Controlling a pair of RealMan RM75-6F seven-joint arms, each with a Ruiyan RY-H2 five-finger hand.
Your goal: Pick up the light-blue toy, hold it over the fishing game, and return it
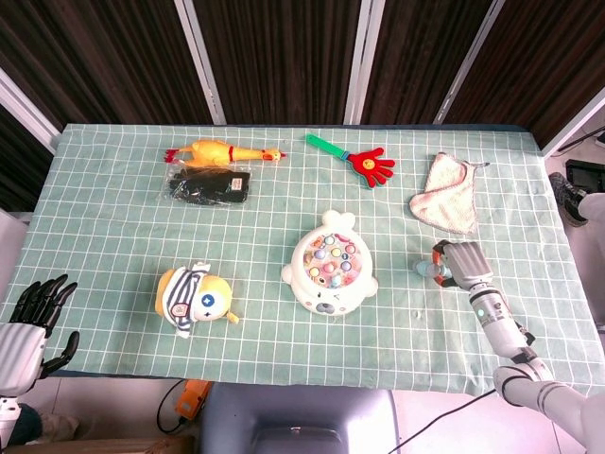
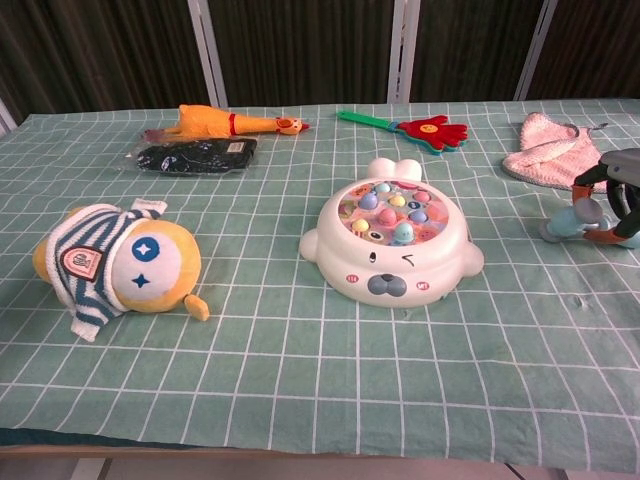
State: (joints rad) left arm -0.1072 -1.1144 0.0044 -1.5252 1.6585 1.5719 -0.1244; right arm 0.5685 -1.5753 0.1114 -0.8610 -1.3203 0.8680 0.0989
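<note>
The light-blue toy (image 1: 424,270) (image 2: 568,222) lies near the table's right edge, with an orange part under my right hand. My right hand (image 1: 460,264) (image 2: 612,187) grips it from the right, fingers curled around it; whether it is off the cloth I cannot tell. The white fishing game (image 1: 328,274) (image 2: 390,246), with colourful fish on top, sits at the table's middle, well left of the toy. My left hand (image 1: 33,320) hangs open off the table's front left corner, fingers apart, holding nothing.
A striped plush duck (image 1: 194,298) lies front left. At the back are a rubber chicken (image 1: 222,151), a black packet (image 1: 208,187) and a red hand clapper (image 1: 364,159). A pink cloth (image 1: 446,194) lies just behind the right hand.
</note>
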